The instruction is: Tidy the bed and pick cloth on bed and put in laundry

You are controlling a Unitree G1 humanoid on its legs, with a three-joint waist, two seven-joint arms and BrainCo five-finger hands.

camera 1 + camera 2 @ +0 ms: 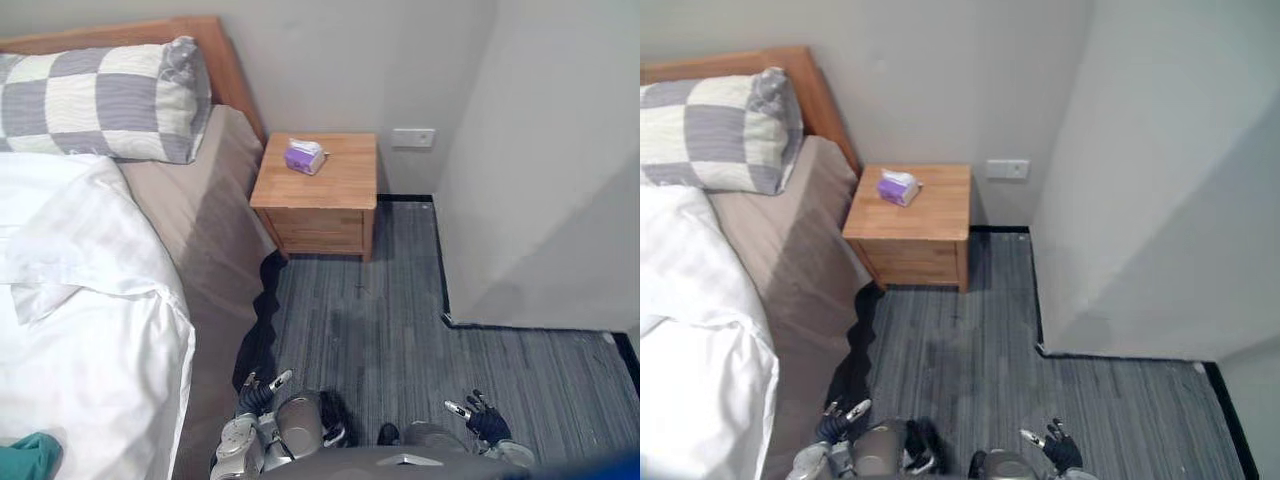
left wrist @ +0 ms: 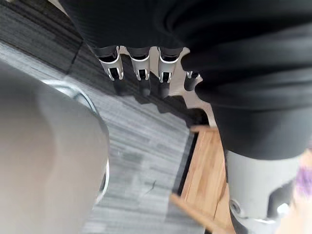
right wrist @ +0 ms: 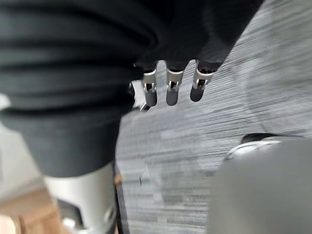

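Logged teal cloth [image 1: 30,455] at the bottom-left corner of the left eye view, lying on the white duvet [image 1: 90,320] of the bed [image 1: 205,240] and partly cut off by the frame edge. Logged checked pillow [image 1: 100,95] at upper left against the wooden headboard [image 1: 130,32]; duvet rumpled, brown sheet bare along the near side. Logged table [image 1: 345,195] at upper centre beside the bed, bearing a purple tissue box [image 1: 305,157]; grey carpeted floor [image 1: 400,330] across centre and lower right. Logged left hand [image 1: 257,397] at bottom centre, near the bed's edge, fingers [image 2: 139,66] released and straight, grasping nothing. Logged right hand [image 1: 487,420] at lower right over the floor, fingers [image 3: 170,87] likewise released and empty. Judged neither tidying nor pickup begun. Judged first risk: a misplaced reach, caused by the cloth sitting at the very margin of the view, well apart from both hands. Judged second risk: duvet pinched together with the cloth, caused by soft fabric lying on soft fabric, so that lifting would drag the bedding further out of order. Judged third risk: a shallow pinch letting the limp cloth slip and fall to the floor. Judged fourth risk: a trailing end catching on the bed's edge during the carry.
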